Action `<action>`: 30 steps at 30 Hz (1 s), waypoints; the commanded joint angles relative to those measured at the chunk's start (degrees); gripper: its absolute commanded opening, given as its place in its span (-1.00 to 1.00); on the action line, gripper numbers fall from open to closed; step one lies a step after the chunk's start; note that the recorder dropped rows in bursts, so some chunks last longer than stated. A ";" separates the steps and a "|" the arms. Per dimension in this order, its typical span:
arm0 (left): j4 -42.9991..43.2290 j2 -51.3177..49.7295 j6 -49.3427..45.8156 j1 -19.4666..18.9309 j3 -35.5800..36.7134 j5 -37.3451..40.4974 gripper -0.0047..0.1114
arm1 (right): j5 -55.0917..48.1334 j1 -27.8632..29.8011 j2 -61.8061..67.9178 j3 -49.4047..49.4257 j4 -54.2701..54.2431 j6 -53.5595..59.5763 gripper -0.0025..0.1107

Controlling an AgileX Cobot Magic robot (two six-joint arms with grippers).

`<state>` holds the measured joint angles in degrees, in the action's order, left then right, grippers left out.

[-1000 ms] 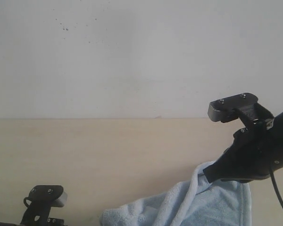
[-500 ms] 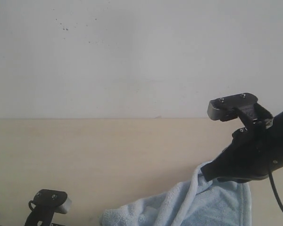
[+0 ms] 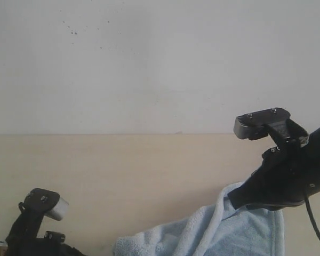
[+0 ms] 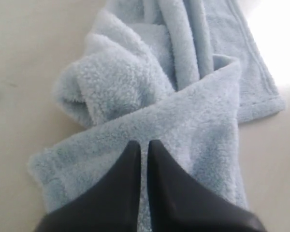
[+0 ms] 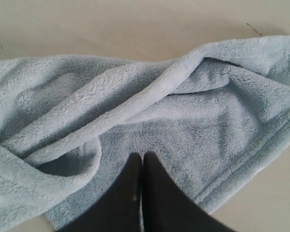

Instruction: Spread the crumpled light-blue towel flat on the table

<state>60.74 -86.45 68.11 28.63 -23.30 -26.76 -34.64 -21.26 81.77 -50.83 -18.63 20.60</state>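
the towel [image 3: 213, 234] lies crumpled in folds on the worktop [image 3: 122, 170], low on the right of the exterior view, with one ridge rising to the right arm. the left tool [image 4: 143, 145] is closed, its tips raised above a fluffy fold beside a rolled lump of cloth. the right tool [image 5: 142, 157] is closed too, tips above the towel near its hemmed border. whether either nips any cloth i cannot tell.

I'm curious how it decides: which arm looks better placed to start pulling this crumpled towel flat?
Probably the left. The left gripper, shut, is above a folded-over flap of the towel beside the rolled bunch; the right gripper, also shut, is over flatter cloth.
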 commanded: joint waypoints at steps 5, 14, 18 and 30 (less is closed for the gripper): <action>4.53 10.55 5.35 -0.10 1.67 11.48 -0.81 | -0.33 0.03 -0.72 0.17 -0.25 0.95 -0.96; 8.05 -0.34 4.52 -0.10 -3.66 11.95 0.07 | -1.64 0.03 -1.82 0.17 -1.75 1.96 -0.96; 9.16 -5.14 3.84 -0.10 -4.57 11.99 0.03 | -1.06 0.03 -3.25 0.17 -1.75 2.53 -0.96; 9.16 -15.91 1.77 -0.10 -8.75 10.90 -0.06 | -2.01 0.03 -4.10 0.17 -1.99 2.53 -0.96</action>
<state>69.58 -100.57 70.61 28.63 -31.44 -14.31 -36.59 -21.26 78.31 -50.83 -20.45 22.65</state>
